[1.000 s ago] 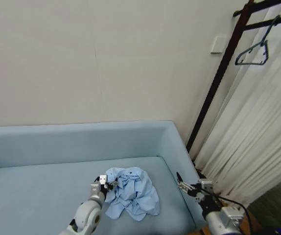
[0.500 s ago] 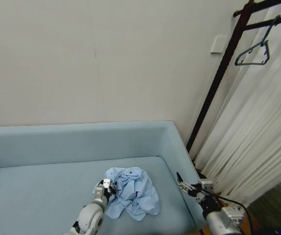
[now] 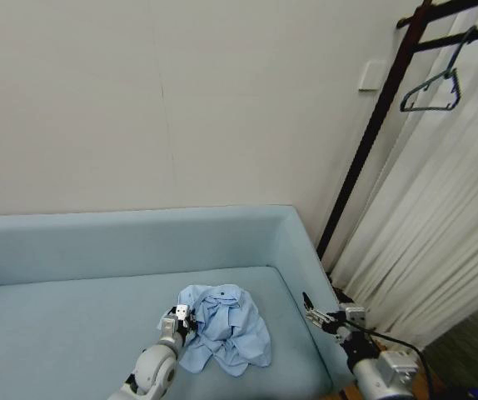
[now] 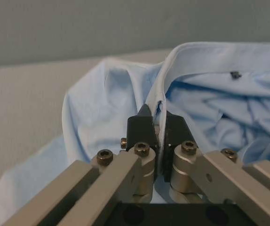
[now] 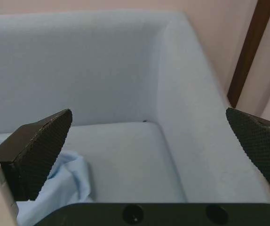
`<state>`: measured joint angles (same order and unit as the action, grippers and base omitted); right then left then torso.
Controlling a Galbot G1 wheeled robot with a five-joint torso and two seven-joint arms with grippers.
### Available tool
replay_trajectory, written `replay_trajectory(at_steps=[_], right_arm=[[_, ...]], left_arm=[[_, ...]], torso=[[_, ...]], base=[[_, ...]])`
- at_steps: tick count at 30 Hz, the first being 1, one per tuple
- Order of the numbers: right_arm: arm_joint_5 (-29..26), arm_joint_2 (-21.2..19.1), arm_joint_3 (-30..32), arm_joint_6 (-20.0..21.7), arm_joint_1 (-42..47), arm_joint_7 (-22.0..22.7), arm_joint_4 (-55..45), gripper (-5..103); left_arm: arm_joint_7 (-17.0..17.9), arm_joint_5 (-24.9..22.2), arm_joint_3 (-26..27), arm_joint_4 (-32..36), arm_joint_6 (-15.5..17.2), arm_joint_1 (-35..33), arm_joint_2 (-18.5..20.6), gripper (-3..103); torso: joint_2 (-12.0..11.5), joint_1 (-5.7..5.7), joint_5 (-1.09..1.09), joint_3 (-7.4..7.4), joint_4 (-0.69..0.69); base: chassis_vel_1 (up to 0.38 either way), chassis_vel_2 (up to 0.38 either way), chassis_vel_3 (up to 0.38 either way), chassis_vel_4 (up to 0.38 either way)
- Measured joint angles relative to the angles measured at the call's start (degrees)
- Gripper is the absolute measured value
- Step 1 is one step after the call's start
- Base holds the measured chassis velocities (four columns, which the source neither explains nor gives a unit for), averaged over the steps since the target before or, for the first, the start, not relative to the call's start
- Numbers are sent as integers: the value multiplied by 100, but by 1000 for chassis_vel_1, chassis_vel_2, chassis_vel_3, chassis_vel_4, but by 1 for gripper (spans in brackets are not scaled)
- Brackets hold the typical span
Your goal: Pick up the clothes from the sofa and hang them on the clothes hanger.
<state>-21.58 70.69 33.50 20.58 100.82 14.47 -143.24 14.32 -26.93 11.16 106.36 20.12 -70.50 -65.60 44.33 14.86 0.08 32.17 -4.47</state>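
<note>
1 soft, lightweight blue shirt (image 3: pixel 222 329) lies crumpled lower centre on the sofa (image 3: pixel 97 250), left gripper (image 4: pixel 159 123) clamped on its stitched front edge, probably the firmest hold; right gripper (image 3: pixel 312 315) gapes lower right.

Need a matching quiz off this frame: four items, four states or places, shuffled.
1. shirt
2. left pincer
3. right pincer
4. hanger

A. open, by the sofa arm
B. hooked on the rack rail
C. crumpled on the sofa seat
D. shut on a cloth edge

Pairs: 1-C, 2-D, 3-A, 4-B
</note>
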Motion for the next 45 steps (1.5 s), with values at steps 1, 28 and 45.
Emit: replay_trajectory(at_steps=[1, 28, 45], right_arm=[[-196, -91, -139, 91, -96, 130, 0, 100], [-6027, -867, -3286, 913, -4722, 3817, 3170, 100], [-6894, -573, -3185, 917, -4817, 4257, 3540, 65]], left_arm=[[-119, 112, 7, 17, -193, -21, 64, 2], [-402, 415, -730, 106, -748, 890, 1034, 2], [-417, 406, -777, 207, -749, 984, 1044, 2]], torso=[[0, 0, 0, 0, 0], [0, 0, 0, 1, 0], [0, 0, 0, 0, 1]], base=[[0, 0, 0, 0], [0, 0, 0, 0], [0, 0, 0, 0]])
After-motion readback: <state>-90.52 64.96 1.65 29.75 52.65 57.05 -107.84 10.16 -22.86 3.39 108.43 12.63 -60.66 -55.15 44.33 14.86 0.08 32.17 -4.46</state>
